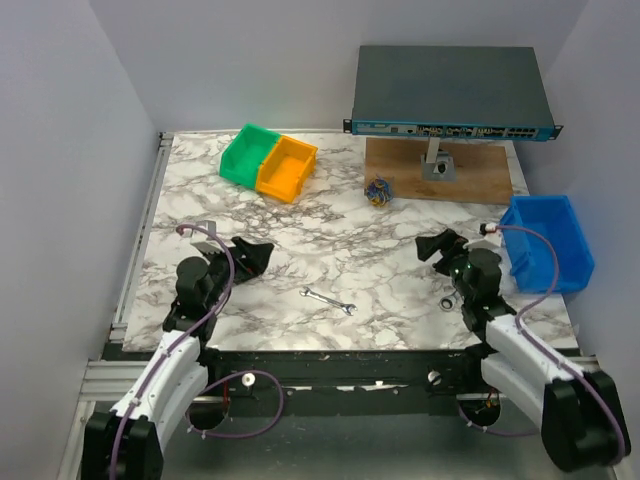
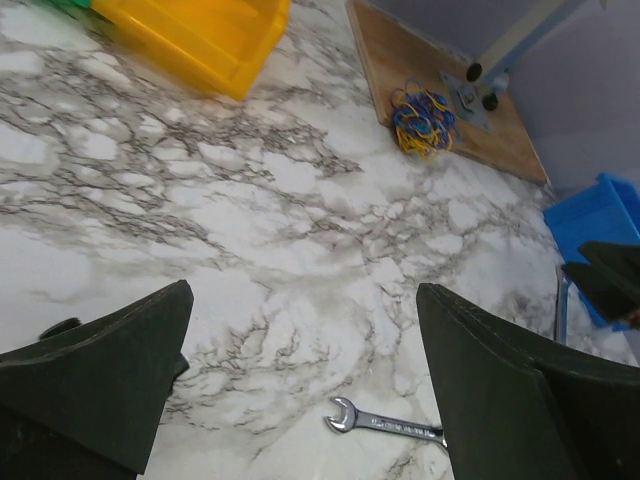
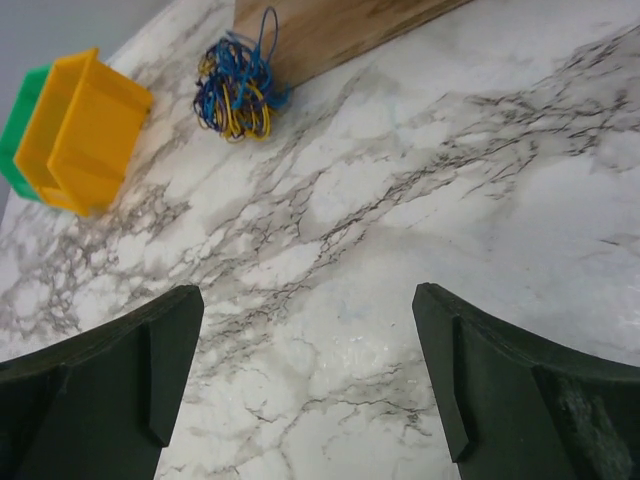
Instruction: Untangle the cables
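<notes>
Jaws spread wide, my left gripper (image 2: 305, 380) hangs well to the left of the flat brown wooden board (image 1: 480, 170), nearer my base. The tangled clump of thin blue, yellow and orange cables (image 3: 235, 85) lies against the board's front-left corner. My right gripper (image 3: 308, 370), equally agape, hovers in front of the board.

Thin blue, yellow and orange cables (image 3: 237, 85) lie ahead-left of the right gripper (image 3: 305, 300), against the flat wooden board (image 3: 330, 25).
</notes>
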Action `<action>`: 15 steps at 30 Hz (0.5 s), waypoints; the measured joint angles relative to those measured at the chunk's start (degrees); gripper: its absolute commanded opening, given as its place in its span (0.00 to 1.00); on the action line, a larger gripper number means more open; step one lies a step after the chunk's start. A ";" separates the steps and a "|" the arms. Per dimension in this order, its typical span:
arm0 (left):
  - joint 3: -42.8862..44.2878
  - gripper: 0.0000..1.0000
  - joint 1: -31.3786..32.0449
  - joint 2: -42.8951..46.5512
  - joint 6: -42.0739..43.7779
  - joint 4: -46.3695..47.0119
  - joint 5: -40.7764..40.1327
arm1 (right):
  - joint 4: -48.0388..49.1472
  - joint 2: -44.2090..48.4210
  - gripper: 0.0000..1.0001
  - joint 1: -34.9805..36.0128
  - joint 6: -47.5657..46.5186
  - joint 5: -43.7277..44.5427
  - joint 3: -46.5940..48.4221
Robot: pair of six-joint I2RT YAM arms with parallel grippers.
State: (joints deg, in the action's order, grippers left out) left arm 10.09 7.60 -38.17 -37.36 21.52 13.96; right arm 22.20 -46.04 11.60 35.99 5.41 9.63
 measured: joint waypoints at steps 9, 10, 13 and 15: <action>3.76 0.96 7.52 -4.52 1.36 0.52 -1.14 | 18.34 -35.19 0.84 4.20 2.03 -6.99 11.50; 3.87 0.96 7.56 -4.96 1.49 1.36 -1.14 | 20.09 -38.47 0.84 4.76 2.19 -7.26 13.42; 3.61 0.95 8.09 -5.92 2.36 2.75 -1.49 | 24.76 -46.56 0.83 6.03 2.36 -7.50 18.84; 3.39 0.95 8.31 -5.99 2.62 3.06 -1.51 | 27.23 -50.56 0.83 6.36 2.40 -7.37 21.51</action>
State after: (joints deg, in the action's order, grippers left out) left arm 13.47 15.90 -44.16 -34.74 24.58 12.45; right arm 49.43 -96.60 17.96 38.39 -1.96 31.14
